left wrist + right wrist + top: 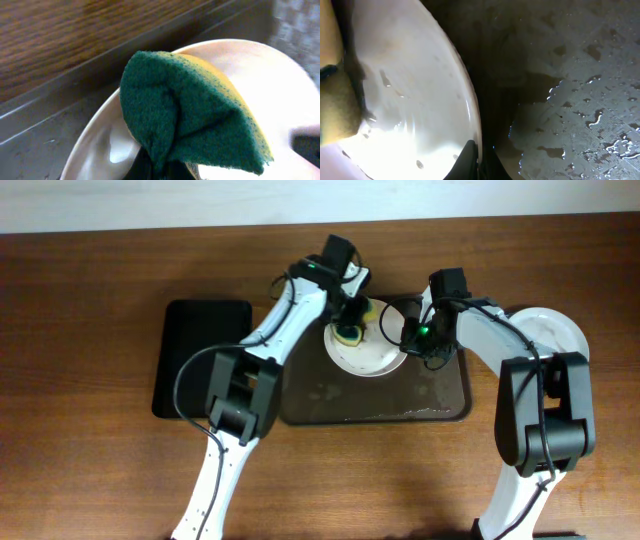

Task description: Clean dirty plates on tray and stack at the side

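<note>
The left tool (350, 320) is clamped on a green and yellow sponge (190, 120), pressed onto a white plate (375, 360) that lies at the far middle of the wet brown tray (440, 395). The right tool (410, 335) is closed on that plate's right rim. A second plate (560, 330) sits on the table (80, 330) right of the tray, and a black tray (200, 360) lies to the left.

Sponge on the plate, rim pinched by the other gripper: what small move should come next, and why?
Probably a short sweep of the sponge across the plate, with the right gripper holding the rim. The left gripper is shut on the sponge, which rests on the wet plate on the tray; whether dirt remains beneath it cannot be told.
</note>
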`<action>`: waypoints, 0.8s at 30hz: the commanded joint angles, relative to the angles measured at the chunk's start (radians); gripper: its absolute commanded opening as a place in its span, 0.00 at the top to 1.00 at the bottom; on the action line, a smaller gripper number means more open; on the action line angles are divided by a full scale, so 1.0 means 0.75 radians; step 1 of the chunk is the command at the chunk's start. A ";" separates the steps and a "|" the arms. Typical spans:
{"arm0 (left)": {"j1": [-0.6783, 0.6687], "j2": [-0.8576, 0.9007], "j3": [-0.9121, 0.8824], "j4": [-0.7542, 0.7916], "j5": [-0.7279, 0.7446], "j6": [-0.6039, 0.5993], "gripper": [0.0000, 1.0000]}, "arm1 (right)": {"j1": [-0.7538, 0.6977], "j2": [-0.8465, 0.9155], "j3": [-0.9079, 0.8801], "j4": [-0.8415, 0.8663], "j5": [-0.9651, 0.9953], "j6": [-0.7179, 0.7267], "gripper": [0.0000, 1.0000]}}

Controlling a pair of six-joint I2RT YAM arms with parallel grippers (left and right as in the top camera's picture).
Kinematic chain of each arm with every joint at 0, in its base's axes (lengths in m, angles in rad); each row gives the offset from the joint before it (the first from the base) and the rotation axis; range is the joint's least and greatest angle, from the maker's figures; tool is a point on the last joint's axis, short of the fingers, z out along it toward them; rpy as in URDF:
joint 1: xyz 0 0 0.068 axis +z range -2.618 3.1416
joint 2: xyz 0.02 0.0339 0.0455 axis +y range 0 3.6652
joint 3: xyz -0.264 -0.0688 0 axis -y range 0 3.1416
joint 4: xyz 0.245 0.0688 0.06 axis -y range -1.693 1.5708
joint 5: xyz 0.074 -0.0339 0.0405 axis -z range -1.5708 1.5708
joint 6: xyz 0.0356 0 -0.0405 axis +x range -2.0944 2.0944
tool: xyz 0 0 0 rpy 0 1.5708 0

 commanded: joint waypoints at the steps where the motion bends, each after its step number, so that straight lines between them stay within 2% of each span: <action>1: -0.075 0.063 -0.017 -0.033 -0.362 -0.092 1.00 | 0.012 0.037 -0.053 -0.021 0.062 -0.020 0.96; 3: -0.075 0.063 -0.017 -0.093 -0.135 -0.081 1.00 | 0.012 0.037 -0.053 -0.022 0.062 -0.020 0.96; 5: -0.017 0.063 -0.017 -0.131 0.430 0.068 1.00 | 0.013 0.037 -0.053 -0.022 0.062 -0.020 0.96; 6: 0.008 0.063 -0.017 -0.130 0.609 0.122 1.00 | 0.013 0.037 -0.053 -0.022 0.061 -0.020 0.96; 8: 0.057 0.063 -0.017 -0.120 0.818 0.170 1.00 | 0.013 0.037 -0.053 -0.022 0.061 -0.020 0.96; 10: 0.083 0.063 -0.017 -0.101 0.813 0.169 1.00 | 0.013 0.037 -0.053 -0.022 0.061 -0.020 0.96; 11: 0.092 0.062 -0.015 -0.080 0.713 0.153 1.00 | 0.013 0.037 -0.053 -0.022 0.061 -0.020 0.96; 15: 0.092 0.060 0.112 -0.086 0.111 -0.027 1.00 | 0.013 0.037 -0.053 -0.021 0.061 -0.020 0.96; 17: 0.090 0.060 0.326 -0.173 -0.172 -0.063 1.00 | 0.013 0.037 -0.053 -0.021 0.061 -0.020 0.96; 19: 0.087 0.060 0.517 -0.289 -0.316 -0.067 1.00 | 0.013 0.037 -0.053 -0.021 0.061 -0.020 0.96; 21: 0.087 0.060 0.752 -0.464 -0.321 -0.067 1.00 | 0.013 0.037 -0.053 -0.022 0.051 -0.020 0.96; 24: 0.089 0.060 0.857 -0.650 -0.321 -0.066 1.00 | 0.013 0.037 -0.053 -0.039 -0.066 -0.021 0.96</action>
